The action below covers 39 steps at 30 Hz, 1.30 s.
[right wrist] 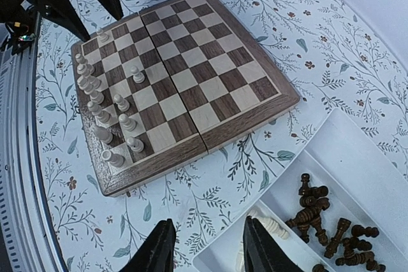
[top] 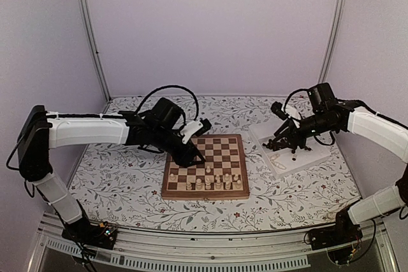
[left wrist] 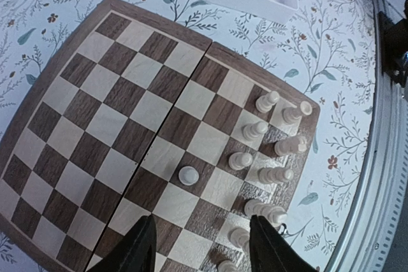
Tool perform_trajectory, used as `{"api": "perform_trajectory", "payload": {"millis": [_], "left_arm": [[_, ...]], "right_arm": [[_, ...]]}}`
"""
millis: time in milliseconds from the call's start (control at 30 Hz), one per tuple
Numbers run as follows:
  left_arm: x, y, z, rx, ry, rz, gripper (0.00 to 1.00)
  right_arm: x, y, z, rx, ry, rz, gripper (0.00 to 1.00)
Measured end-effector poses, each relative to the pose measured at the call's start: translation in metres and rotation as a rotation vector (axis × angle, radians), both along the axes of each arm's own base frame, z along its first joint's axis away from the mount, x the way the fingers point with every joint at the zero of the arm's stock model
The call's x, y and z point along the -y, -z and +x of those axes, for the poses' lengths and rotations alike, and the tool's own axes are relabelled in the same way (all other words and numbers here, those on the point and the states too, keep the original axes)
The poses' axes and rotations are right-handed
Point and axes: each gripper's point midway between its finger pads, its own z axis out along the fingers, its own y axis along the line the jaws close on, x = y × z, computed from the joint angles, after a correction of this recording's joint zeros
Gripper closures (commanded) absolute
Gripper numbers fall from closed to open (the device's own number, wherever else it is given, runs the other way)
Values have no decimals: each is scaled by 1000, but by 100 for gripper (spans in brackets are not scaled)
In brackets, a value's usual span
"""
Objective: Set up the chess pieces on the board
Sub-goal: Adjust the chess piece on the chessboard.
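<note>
Both hands are empty right now. My left gripper (left wrist: 201,237) hangs over the board (left wrist: 115,113) with its fingers apart and nothing between them. It's above the squares just behind a lone pale pawn (left wrist: 188,175), which stands upright one row ahead of the rest.

The other pale pieces (top: 217,183) are bunched in two rows along the edge of the board closest to my bases. As far as I can tell they're all upright. The far half of the board has no pieces on it.

My right gripper (right wrist: 207,246) is off to the right, over the near rim of the white tray (right wrist: 357,144). Its fingers are spread too, not touching anything. The dark pieces (right wrist: 325,221) lie in a jumbled heap in one compartment of the tray. A pale piece (right wrist: 271,226) lies on its side in the next compartment, just beside my right finger.

The board sits flat on the flowery tablecloth (top: 127,170), and the tray is just to its right, not touching it.
</note>
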Motion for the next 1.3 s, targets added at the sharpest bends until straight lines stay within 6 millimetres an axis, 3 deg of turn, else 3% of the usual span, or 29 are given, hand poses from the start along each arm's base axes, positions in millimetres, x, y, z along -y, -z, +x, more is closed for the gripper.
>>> {"api": "perform_trajectory", "payload": {"millis": [267,433,567,800,1000,1300], "left_arm": [[17,33,15,-41,-8,98,60],[32,42,26,-56,-4,120,54],[33,52,24,-77,5,144,57],[29,74,17,-120,21,204,72],[27,77,13,-137,32,216,86],[31,76,5,-159,58,204,91]], "right_arm": [[0,5,-5,44,4,91,60],[-3,-2,0,80,-5,111,60],[-3,-2,1,87,-7,113,60],[-4,-1,2,88,-9,111,60],[-4,4,3,77,-10,106,60],[-4,9,4,62,-9,100,59]]}}
